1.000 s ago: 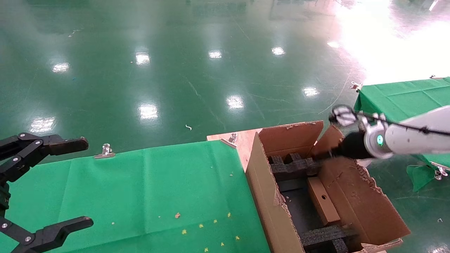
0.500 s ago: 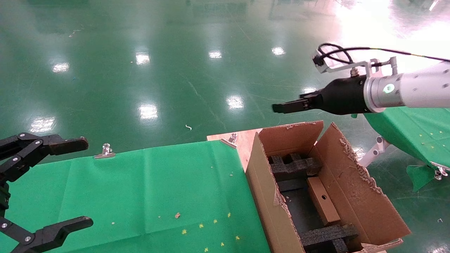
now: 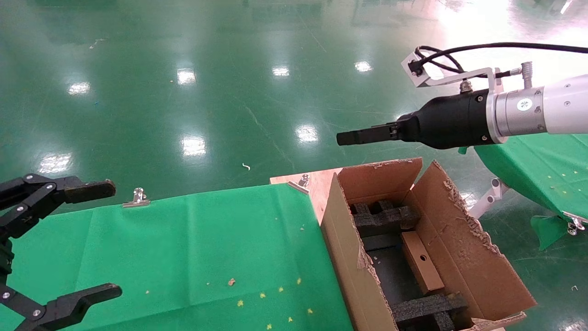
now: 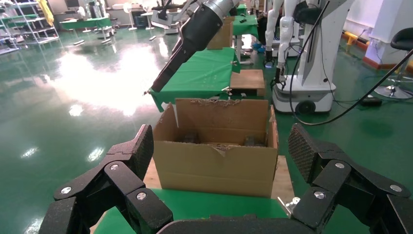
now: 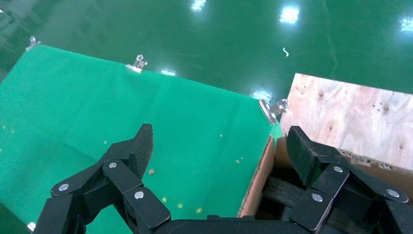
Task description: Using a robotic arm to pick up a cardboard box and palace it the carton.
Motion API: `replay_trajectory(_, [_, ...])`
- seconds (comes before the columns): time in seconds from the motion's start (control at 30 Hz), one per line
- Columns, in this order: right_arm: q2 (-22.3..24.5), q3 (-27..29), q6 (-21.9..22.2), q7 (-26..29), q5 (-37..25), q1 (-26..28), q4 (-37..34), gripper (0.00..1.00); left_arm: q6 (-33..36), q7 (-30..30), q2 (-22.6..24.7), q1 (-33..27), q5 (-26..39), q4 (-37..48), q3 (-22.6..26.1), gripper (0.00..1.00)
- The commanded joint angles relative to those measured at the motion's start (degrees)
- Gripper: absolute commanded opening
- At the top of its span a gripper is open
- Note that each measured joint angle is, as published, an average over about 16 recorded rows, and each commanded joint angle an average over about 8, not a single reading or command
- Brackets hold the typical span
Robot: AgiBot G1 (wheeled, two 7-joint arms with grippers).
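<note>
So the cardboard box point(image 3: 421, 267) is already sitting inside the carton point(image 3: 464, 257) at the lower right of the head view, lying flat with its round hole facing up, between the black foam blocks point(image 3: 383, 217) at the far end and another foam block at the near end. Nothing is touching it.

The right gripper point(image 3: 342, 138) is hanging in the air on the end of the robotic arm point(image 3: 546, 110), which is reaching in from the right edge of the frame, well above the carton's back flap. Its fingers are standing wide apart in the right wrist view point(image 5: 219, 146) and they're gripping nothing.

The left gripper point(image 3: 112, 236) is parking at the lower left of the head view, over the green cloth point(image 3: 206, 243), fingers spread wide and empty too. From the left wrist view you're looking straight across at the carton's outer wall point(image 4: 216, 165).
</note>
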Motion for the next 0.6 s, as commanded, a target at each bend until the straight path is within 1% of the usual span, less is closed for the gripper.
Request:
replay_trajectory(0.03, [0.0, -0.2, 0.2, 0.3, -0.5, 0.0, -0.1, 1.0, 0.0, 0.0, 0.0, 0.0, 0.0, 0.0, 0.0, 1.0])
replay_trajectory(0.2, [-0.1, 1.6, -0.5, -2.3, 1.1, -1.9, 0.7, 1.0, 0.0, 0.0, 0.0, 0.0, 0.0, 0.0, 0.0, 1.0])
replay_trajectory(0.6, [-0.7, 8.9, -3.7, -13.1, 7.9, -9.7, 3.9, 1.0, 0.0, 0.0, 0.0, 0.0, 0.0, 0.0, 0.0, 1.0])
